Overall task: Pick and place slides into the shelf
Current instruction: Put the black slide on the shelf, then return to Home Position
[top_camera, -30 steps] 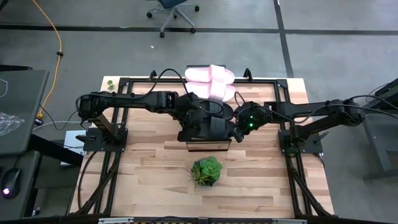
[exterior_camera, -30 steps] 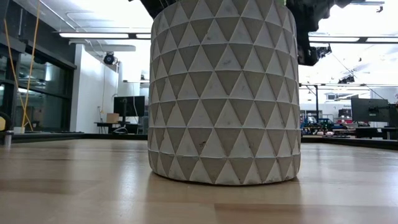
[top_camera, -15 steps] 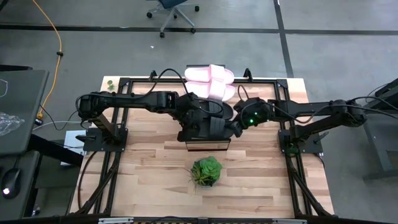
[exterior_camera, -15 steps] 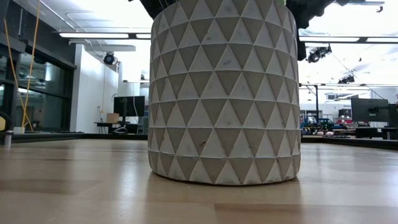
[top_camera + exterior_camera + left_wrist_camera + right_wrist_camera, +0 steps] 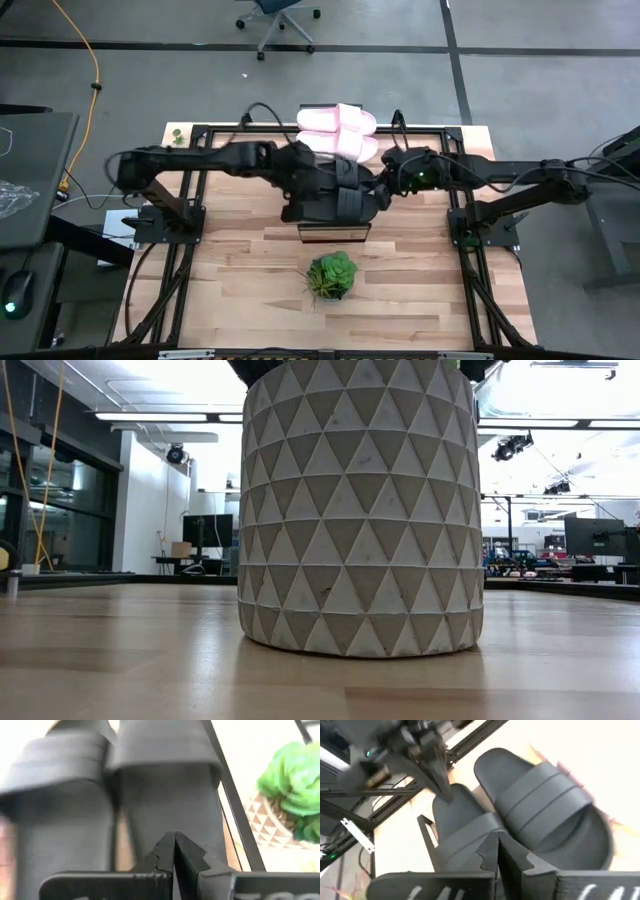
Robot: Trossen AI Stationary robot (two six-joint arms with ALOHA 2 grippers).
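**Figure: Both grippers closed above the black pair on the shelf; right arm raised a little**

Overhead, the two black slides lie side by side on the shelf, a narrow light-wood rack with a dark frame near the middle of the table. The two pale pink slides lie together at the shelf's far end, right beside the black pair. The left gripper hangs directly above the black pair with its fingers pressed together and nothing between them; its wrist view shows both broad straps just ahead of the fingertips. The right gripper is likewise closed and empty, looking down on the same pair from the other side.

Change over the last second: in the high view the right gripper has risen a little but is still by the black pair, and the left arm's shoulder link has shifted slightly, while the black slides have kept their position. This suggests that placement of the black pair is finished and the pink pair is probably already placed.

The potted plant stands near the shelf on the table's near side; its patterned pot fills the low view, hiding the shelf there.
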